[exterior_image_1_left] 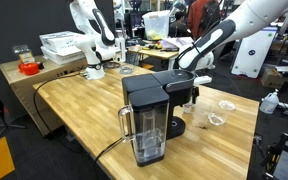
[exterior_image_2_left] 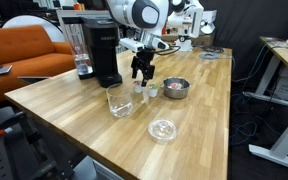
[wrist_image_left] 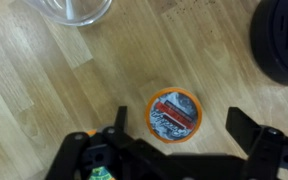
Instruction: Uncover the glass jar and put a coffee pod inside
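Coffee pod (wrist_image_left: 174, 115) lies beneath the downward-pointing gripper (exterior_image_2_left: 143, 77), jaws spread wide.

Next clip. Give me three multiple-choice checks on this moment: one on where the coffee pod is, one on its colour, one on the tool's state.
1. Where is the coffee pod that shows in the wrist view?
A) inside the glass jar
B) on the wooden table
C) on top of the coffee machine

2. What colour is the pod's rim?
A) blue
B) orange
C) purple

3. What state is the tool in?
A) open, holding nothing
B) shut on the pod
C) shut on a lid

Answers:
1 B: the pod lies on bare wood below the tool.
2 B: an orange ring runs round the foil top.
3 A: the jaws stand wide apart and the pod lies untouched on the table.
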Robot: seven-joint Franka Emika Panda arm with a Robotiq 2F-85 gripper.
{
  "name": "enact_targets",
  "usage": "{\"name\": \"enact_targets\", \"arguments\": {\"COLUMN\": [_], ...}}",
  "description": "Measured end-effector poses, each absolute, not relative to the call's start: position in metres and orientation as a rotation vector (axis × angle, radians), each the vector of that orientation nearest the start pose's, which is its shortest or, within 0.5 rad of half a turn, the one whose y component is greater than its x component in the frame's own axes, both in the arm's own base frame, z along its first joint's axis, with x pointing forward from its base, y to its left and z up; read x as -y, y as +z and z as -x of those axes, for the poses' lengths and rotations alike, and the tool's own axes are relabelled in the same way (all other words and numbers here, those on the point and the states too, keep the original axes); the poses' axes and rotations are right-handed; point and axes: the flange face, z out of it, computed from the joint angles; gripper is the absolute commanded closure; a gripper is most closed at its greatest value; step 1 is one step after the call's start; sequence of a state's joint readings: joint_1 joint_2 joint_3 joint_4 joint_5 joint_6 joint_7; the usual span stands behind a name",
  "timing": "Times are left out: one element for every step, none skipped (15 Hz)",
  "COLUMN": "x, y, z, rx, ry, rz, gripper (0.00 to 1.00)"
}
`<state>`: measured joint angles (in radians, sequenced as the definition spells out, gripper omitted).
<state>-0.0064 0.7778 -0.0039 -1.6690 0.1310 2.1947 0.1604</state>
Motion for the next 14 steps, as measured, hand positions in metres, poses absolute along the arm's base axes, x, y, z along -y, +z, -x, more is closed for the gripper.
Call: {"name": "enact_targets", "arguments": {"x": [-0.003,-0.006,-0.005,-0.005,-0.004,-0.004,-0.003,-0.002,0.0,0.002,0.003,0.004,0.006,0.007], "y": [0.131,0.132,0.131,0.131,0.131,0.131,0.13,0.128,0.126,0.123,0.121,0.12,0.12,0.12], "z": [-0.648,-0.648,-0.648,-0.648,-0.648,-0.648,-0.648,-0.647,-0.647,-0.646,-0.645,-0.645,-0.644,-0.645], "rx": [-0.386,-0.383,-0.384,-0.385,-0.389,-0.396,-0.404,-0.413,-0.419,-0.424,-0.428,-0.431,-0.434,-0.437], "ry": [0.398,0.398,0.399,0.399,0.4,0.401,0.403,0.407,0.412,0.418,0.422,0.425,0.425,0.424], "rz": [3.018,3.019,3.019,3.019,3.019,3.019,3.019,3.02,3.02,3.021,3.021,3.022,3.022,3.023], "gripper": [0.0,0.1,0.19,0.26,0.29,0.26,0.27,0.27,0.38,0.47,0.55,0.63,0.69,0.71]}}
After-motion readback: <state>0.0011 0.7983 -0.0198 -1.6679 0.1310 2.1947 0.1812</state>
